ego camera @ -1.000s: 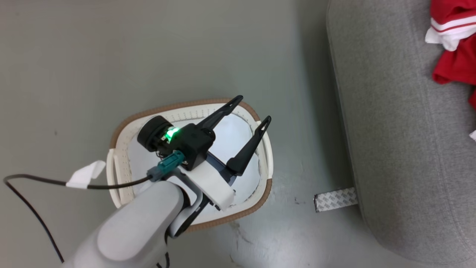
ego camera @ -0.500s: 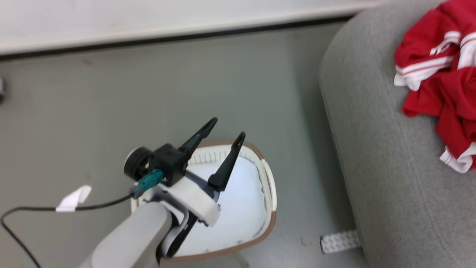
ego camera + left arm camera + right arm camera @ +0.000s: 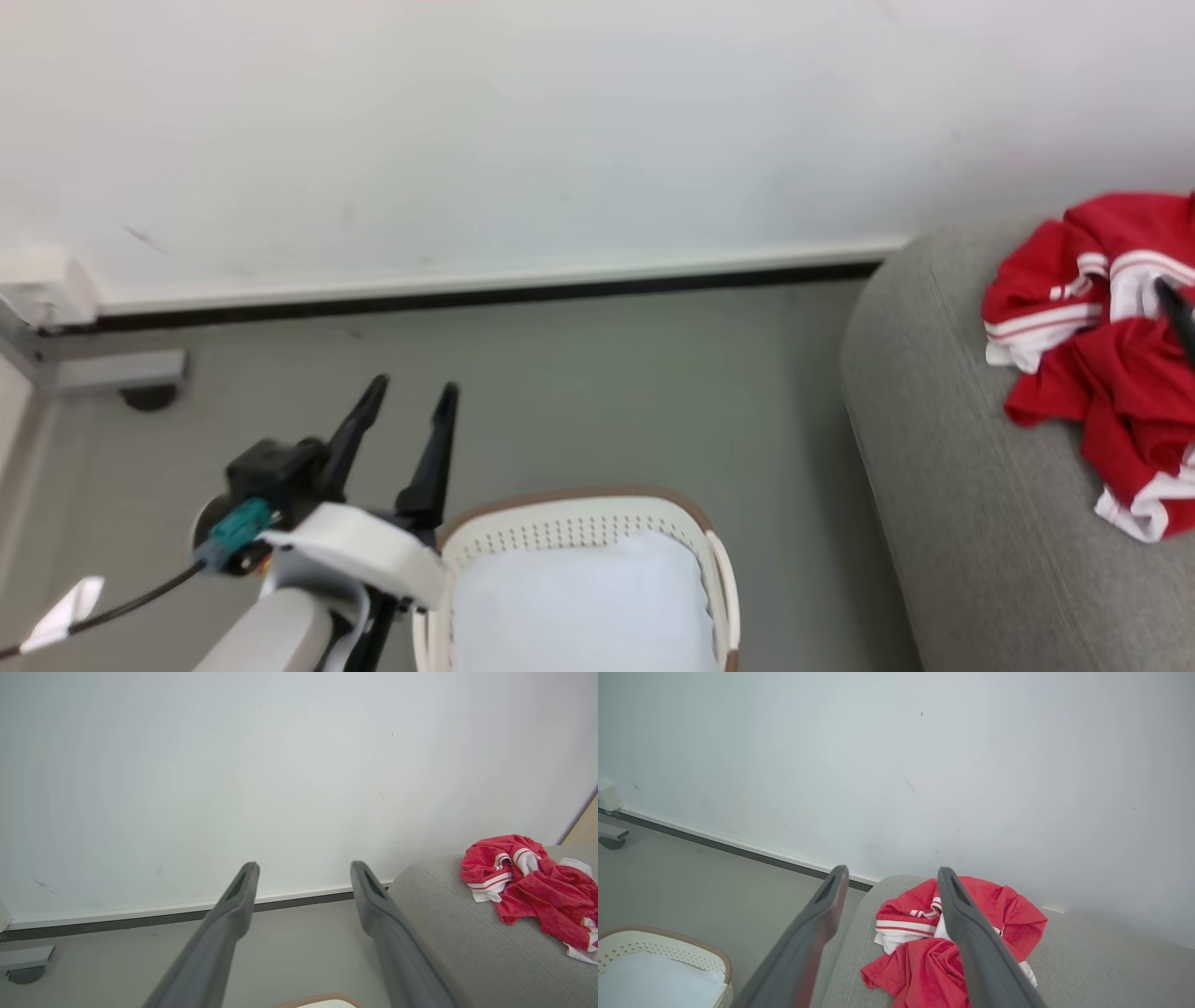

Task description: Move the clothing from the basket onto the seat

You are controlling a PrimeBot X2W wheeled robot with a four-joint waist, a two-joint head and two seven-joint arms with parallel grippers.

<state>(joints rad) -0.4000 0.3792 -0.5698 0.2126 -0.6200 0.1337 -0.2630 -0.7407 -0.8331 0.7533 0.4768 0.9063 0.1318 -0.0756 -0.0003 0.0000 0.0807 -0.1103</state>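
The clothing (image 3: 1120, 392) is lying in a crumpled red and white heap on the seat (image 3: 952, 467), while both my grippers are hanging spread and empty.

The heap is sitting toward the seat's far edge by the wall (image 3: 560, 140), set in from the rounded corner nearest the basket (image 3: 579, 495). My right gripper (image 3: 893, 872) is hovering over the seat with its fingers wide apart and pointing at the heap, gripping nothing. My left gripper (image 3: 413, 386) is hanging open over the floor (image 3: 653, 373), just beside the basket's far left rim. The basket is holding a pale white cloth (image 3: 579, 597). I am judging the garments to be light, soft and limp. They will likely sag and slide, so I am favouring a pinch on a thick raised fold in the heap's middle, not a thin white cuff.
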